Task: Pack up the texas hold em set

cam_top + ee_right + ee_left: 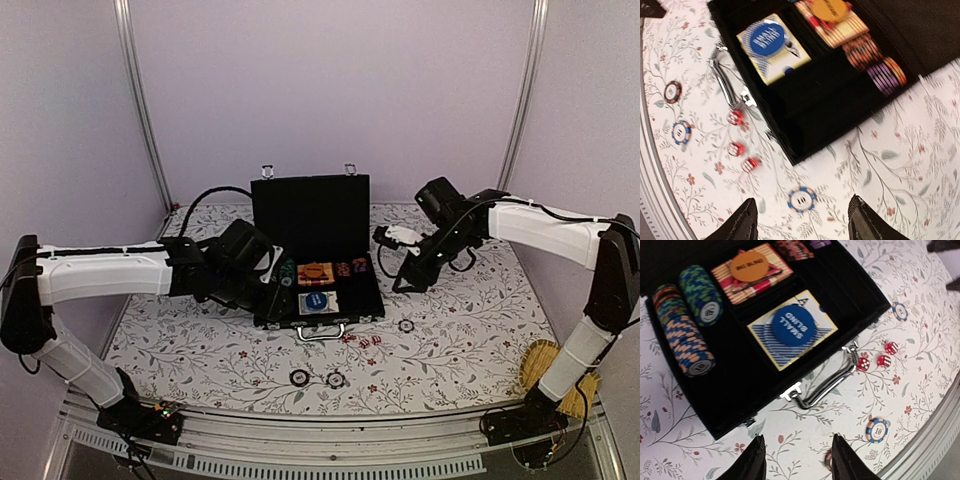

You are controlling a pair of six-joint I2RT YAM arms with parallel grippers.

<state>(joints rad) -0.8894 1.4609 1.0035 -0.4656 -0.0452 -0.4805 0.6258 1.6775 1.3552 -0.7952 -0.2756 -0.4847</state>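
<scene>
The table, covered by a floral cloth [450, 330], carries the open black briefcase [310, 215] at mid-table. Its long axis runs left to right in the top view, the lid stands upright on the far side, and the silver handle [827, 385] on the near wall points toward the arm bases. The left gripper [797, 455] hangs over bare cloth just off the case's near left corner, fingers apart with nothing between them. The right gripper [802, 220] hangs over the cloth off the case's right end, likewise spread and empty. A yellow straw item [540, 365] lies near the right arm's base, partly hidden by that arm. Inside the tray, two chip rows [687, 335] lie at the left end and further chip rows [875, 62] at the right end, the latter blurred. Between them, a red-patterned card deck [730, 290] bears an orange "BIG BLIND" disc [749, 266], and a blue-patterned card deck [770, 347] bears a blue "SMALL BLIND" disc [796, 326]. Three red dice [883, 360] sit on the cloth just beside the handle's right end. Loose chips [877, 429] lie scattered on the cloth near the case; one is half hidden behind a left finger.
</scene>
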